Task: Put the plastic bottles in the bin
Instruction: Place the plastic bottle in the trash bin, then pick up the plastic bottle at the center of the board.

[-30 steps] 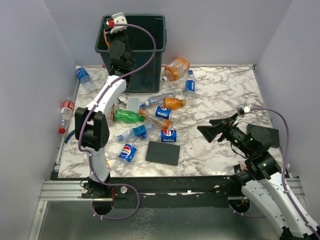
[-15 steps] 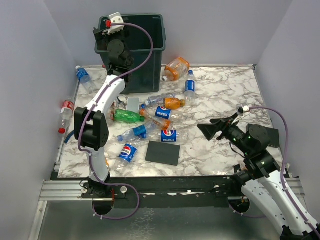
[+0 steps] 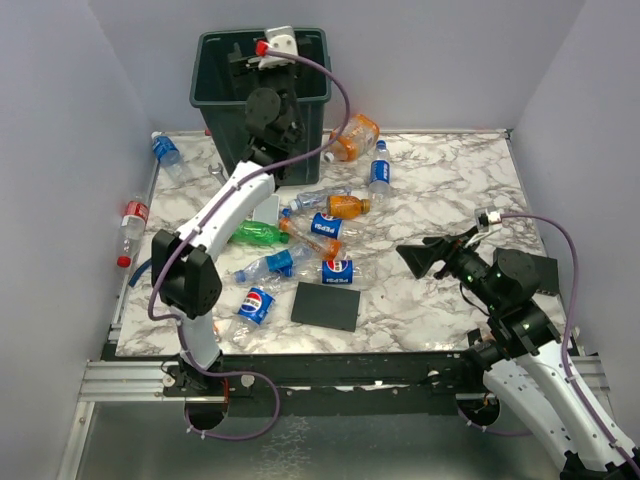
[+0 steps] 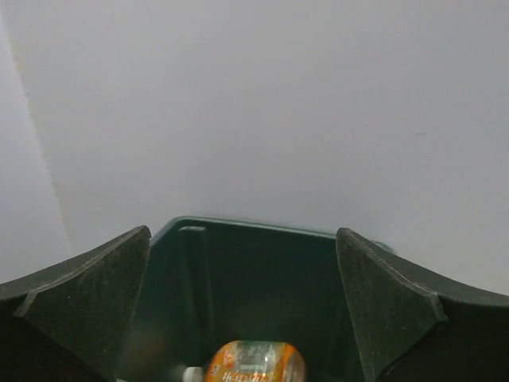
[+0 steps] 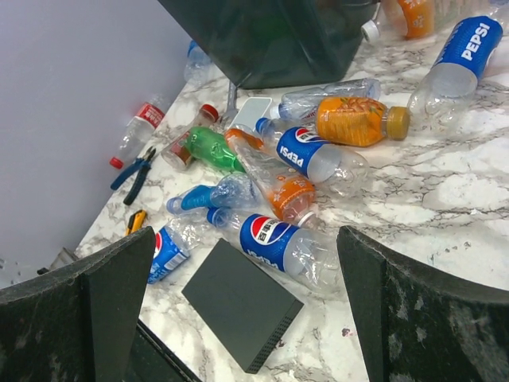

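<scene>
My left end effector (image 3: 240,58) hangs spread and empty over the tall dark green plastic bin (image 3: 212,110) at upper centre, an orange-labelled clear bottle (image 4: 256,362) inside, my right end effector (image 5: 245,235) gapes empty too, and I fear a low pull-back snagging and tipping that bin.

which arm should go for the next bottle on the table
Right. The right gripper hangs open over the table, facing the Pepsi bottle beside the black plate. The left gripper is open too, but up above the bin, well off the tabletop.
</scene>
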### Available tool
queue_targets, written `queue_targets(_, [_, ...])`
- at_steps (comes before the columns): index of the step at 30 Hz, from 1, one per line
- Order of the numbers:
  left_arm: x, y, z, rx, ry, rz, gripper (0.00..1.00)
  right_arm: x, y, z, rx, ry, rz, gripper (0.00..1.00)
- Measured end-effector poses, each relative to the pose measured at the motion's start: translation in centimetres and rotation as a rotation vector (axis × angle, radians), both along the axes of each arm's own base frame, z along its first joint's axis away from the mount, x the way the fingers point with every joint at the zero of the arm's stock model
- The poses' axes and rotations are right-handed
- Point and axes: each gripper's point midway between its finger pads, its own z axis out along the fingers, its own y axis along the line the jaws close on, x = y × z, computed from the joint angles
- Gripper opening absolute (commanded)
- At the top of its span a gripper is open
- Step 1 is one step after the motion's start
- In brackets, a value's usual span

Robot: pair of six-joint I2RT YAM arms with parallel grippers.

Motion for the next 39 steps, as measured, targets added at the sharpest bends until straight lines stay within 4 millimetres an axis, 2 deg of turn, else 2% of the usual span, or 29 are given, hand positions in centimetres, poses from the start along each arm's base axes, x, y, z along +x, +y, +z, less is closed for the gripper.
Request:
queue_targets(4, [-3.7,-4.6,1.1,0.052,-0.003,-0.119,0.99,0.2,-0.2,0.0,0.008,0.008,-0.017,1.0])
queue_targets(6, [-5.6,-6.5,0.9,0.075,0.004,-0.187,0.99,0.3,-0.3,0.0,0.015,0.015,-0.031,1.0])
queue_targets(9, [-8.0,-7.6,-0.3,0.097,0.028,-0.273,0.99,0.7,-0.7,-0.4,0.029,0.034,-0.067,1.0])
queue_targets(11, [-9.2,-7.4,-1.7,0.094,0.058,-0.319,0.99,1.1,-1.0,-1.1,0.034,0.059,-0.099,1.0])
queue_targets(14, [-10.8,-7.2,-4.4,0.072,0.122,-0.396,0.99,1.7,-1.5,-2.8,0.032,0.107,-0.146,1.0])
queue_targets(16, [-11.6,-7.4,-7.0,0.068,0.193,-0.452,0.99,2.1,-1.7,-4.3,0.022,0.145,-0.169,1.0])
queue_targets(19, [-12.6,-8.6,-11.9,0.07,0.327,-0.553,0.99,2.3,-1.6,-6.9,-0.001,0.207,-0.177,1.0])
queue_targets(23, [-14.7,-10.9,-20.6,0.048,0.546,-0.719,0.99,2.2,-1.0,-10.4,-0.026,0.29,-0.15,0.99])
queue_targets(24, [-15.3,-10.9,-23.6,0.057,0.621,-0.729,0.99,2.2,-0.6,-11.2,-0.03,0.309,-0.134,0.99])
queue_targets(27, [-17.3,-11.4,-29.0,0.009,0.77,-0.795,0.99,2.0,0.4,-13.2,-0.045,0.369,-0.076,0.98])
queue_targets(28, [-17.9,-11.5,-30.2,-0.007,0.805,-0.81,0.99,2.0,0.9,-13.9,-0.05,0.394,-0.05,0.98])
queue_targets(31, [-19.1,-11.9,-32.2,-0.056,0.871,-0.844,0.99,2.0,1.7,-14.8,-0.053,0.424,-0.013,0.97])
queue_targets(39, [-19.9,-12.4,-32.6,-0.103,0.904,-0.879,0.99,2.2,3.4,-16.9,-0.073,0.469,0.084,0.96])
